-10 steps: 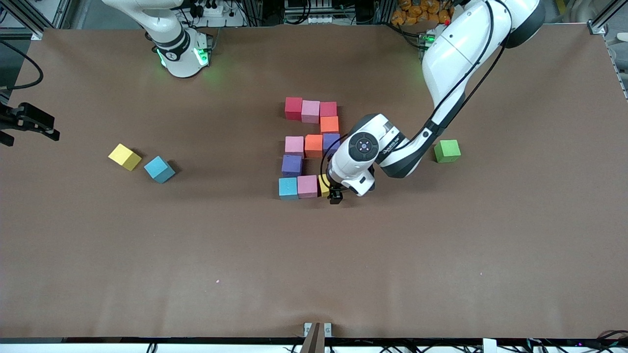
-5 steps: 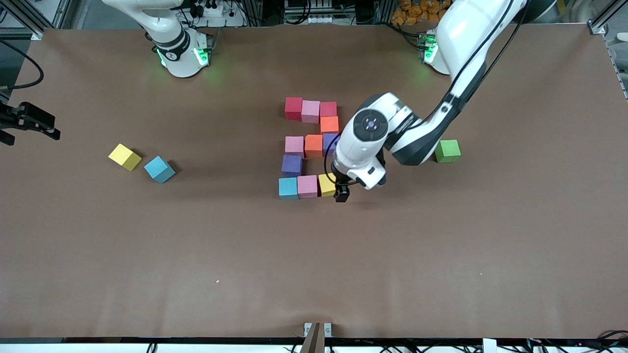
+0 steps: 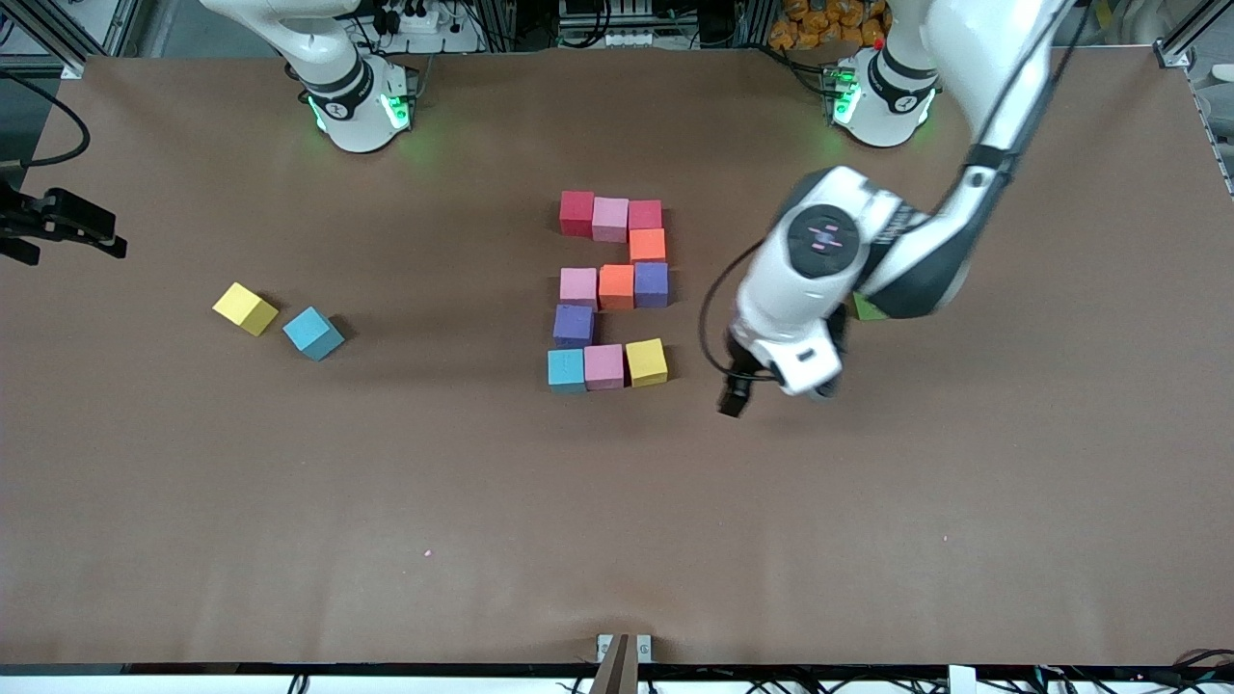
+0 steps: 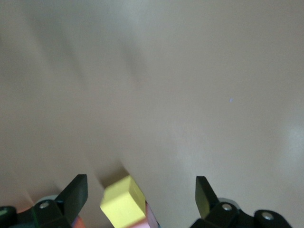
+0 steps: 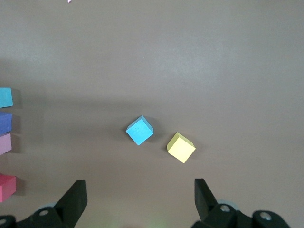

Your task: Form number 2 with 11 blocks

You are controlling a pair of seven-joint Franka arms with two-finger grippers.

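Several blocks lie in a 2 shape mid-table: red, pink and red in the row farthest from the front camera, then orange, purple, orange, pink, purple. The nearest row is light blue, pink, yellow. My left gripper hangs open and empty over bare table beside the yellow block, toward the left arm's end. My right gripper waits open and empty at the right arm's end.
A loose yellow cube and a loose blue cube lie toward the right arm's end. A green cube peeks out from under the left arm. The brown table stretches wide nearer the front camera.
My left gripper has drawn away from the yellow block toward the left arm's end, leaving the block at the end of the nearest row. The right gripper barely shifted.
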